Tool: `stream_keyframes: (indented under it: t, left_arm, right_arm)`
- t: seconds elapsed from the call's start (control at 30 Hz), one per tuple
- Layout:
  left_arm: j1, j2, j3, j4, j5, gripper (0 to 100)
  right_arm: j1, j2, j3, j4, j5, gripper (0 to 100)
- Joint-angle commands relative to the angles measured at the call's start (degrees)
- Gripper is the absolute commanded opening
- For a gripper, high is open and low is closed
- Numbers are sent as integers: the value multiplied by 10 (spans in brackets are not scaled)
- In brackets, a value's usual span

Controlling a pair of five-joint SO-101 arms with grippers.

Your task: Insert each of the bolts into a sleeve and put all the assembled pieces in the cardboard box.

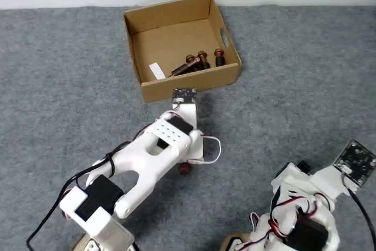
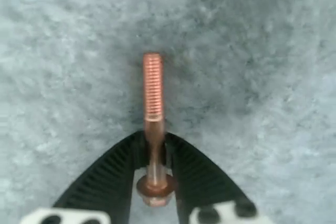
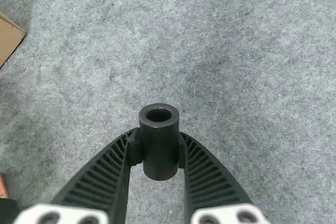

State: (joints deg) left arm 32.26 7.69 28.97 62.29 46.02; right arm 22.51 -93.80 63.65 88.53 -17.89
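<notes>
In the left wrist view my left gripper (image 2: 155,153) is shut on a copper bolt (image 2: 153,93), gripped low on its shank near the head, with the threaded end pointing away over the grey carpet. My right gripper (image 3: 157,153) is shut on a black sleeve (image 3: 158,140), whose open bore faces the camera. From above, the left arm (image 1: 164,142) lies in front of the cardboard box (image 1: 229,39), and the bolt's head (image 1: 184,168) peeks out beneath it. The right arm (image 1: 311,195) sits at the near right. Four assembled pieces (image 1: 200,62) lie in the box.
A white slip (image 1: 156,70) lies on the box floor. The box's corner (image 3: 8,32) shows at the edge of the right wrist view. Grey carpet (image 1: 294,86) covers the table, with open room to the box's right and left.
</notes>
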Motion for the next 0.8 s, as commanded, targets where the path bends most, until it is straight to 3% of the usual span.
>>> stream_keyframes:
  t: [0.0, 0.2, 0.33, 0.5, 0.63, 0.77]
  left_arm:
    - [-23, -2, -67, 62, 34, 3]
    - [-131, 3, -155, 105, 125, 5]
    - [-181, 3, -196, 100, 283, 5]
    - [-212, 3, -226, 98, 425, 5]
    - [-207, 4, -229, 97, 472, 6]
    - [-195, 4, -225, 100, 474, 24]
  right_arm:
    - [6, 0, -4, -14, -4, 8]
    - [6, 0, -4, -14, -4, 8]
    - [6, -5, -4, -14, -4, 8]
    - [6, -60, 8, -22, -4, 8]
    - [6, -76, 11, -25, -3, 8]
    - [6, -75, 11, -25, -2, 8]
